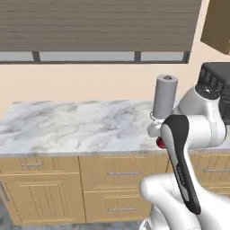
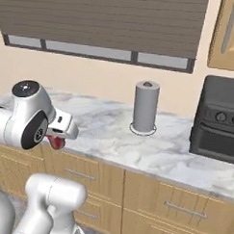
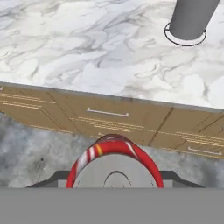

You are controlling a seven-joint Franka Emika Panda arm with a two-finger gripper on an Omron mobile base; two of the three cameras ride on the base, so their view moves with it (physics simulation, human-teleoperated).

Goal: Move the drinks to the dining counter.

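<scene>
Red and rimmed with a silver top, the soda can (image 3: 114, 164) sits closest to the hand camera, wedged low between the gripper (image 3: 114, 181) sides. The jaws are clamped on the can, narrow but not fully together, because the can's body fills the gap. In the right base view a bit of the red can (image 2: 55, 142) peeks out under the white hand, held out in front of the cabinet drawers (image 3: 109, 120) rather than over any surface. That placement suggests the can is being carried, lifted clear so it can travel.

Moving rightward, the wall-backed marble worktop (image 1: 72, 126) stretches under the window blinds (image 1: 99, 24). It is not the goal; the dining counter lies somewhere outside these views, so the base probably has to turn or drive before a set-down is possible.

Further right, the grey paper towel roll (image 2: 146, 107) stands upright on its ring holder, well apart from the gripper and no part of the job. At the far right, a dark toaster oven stands on the worktop.
</scene>
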